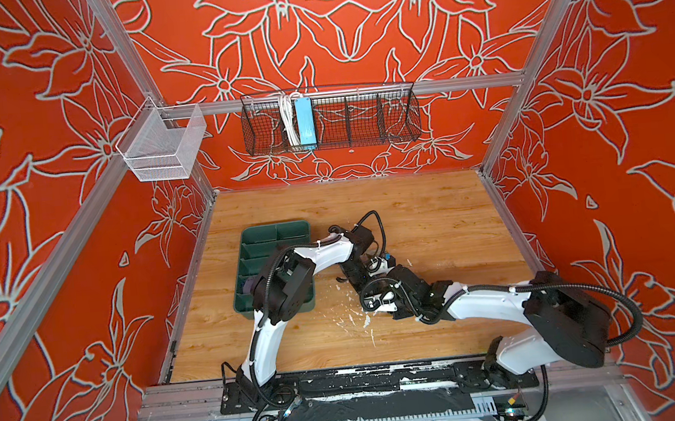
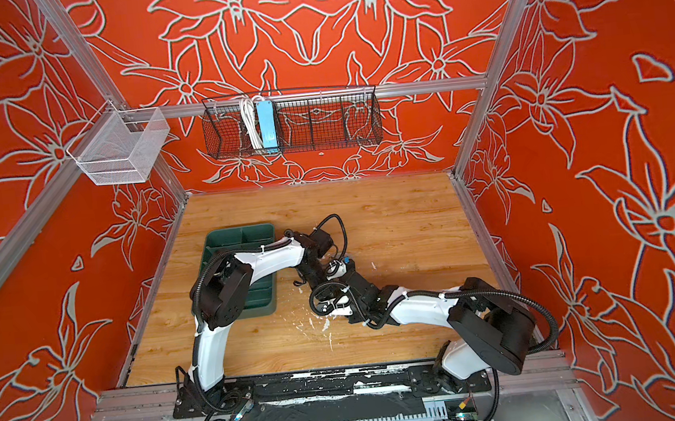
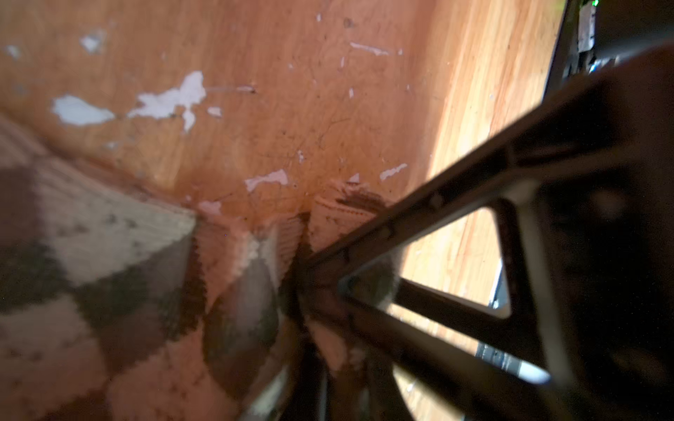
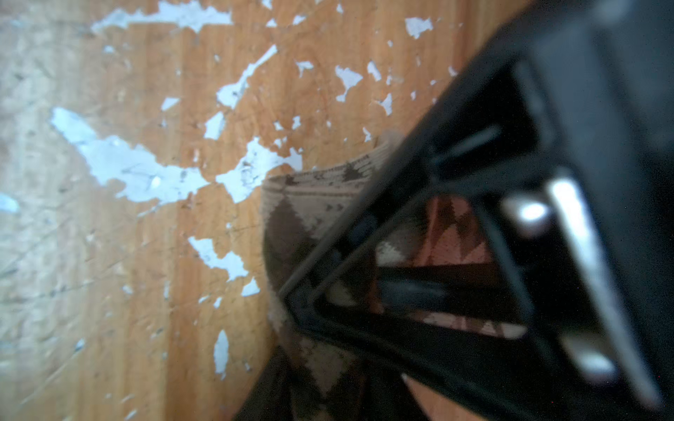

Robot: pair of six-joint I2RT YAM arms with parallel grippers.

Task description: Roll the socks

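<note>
A: Knit, mostly. The argyle sock (image 3: 109, 255) fills the lower left of the left wrist view: ribbed weave, beige, brown and salmon diamonds with saw-toothed edges, bunched into soft folds on the tabletop (image 3: 291, 109).

B: And that tabletop?

A: Wood-grain laminate, orange-tan, scratched, with its skin flaked off in pale ragged patches.

B: Where do the tools stand?

A: Both meet near the middle of the tabletop, just right of the green tray (image 1: 265, 236), a moulded plastic box split into compartments. The left tool (image 3: 302, 277) has its dark, triangular open-frame fingers drawn to a point on a pinched fold of the sock. The right tool (image 4: 288, 295), same skeletal black frame, is pressed onto the sock's curved edge, with diamond pattern visible through its openings; its jaws look together on the cloth.

B: The other sock?

A: Something purple (image 1: 246, 287) lies in a tray compartment, mostly hidden under the left arm; I cannot tell what it is.

B: Anything behind?

A: A black wire basket (image 1: 361, 122) and a white mesh bin (image 1: 164, 151) hang on aluminium rails.
</note>
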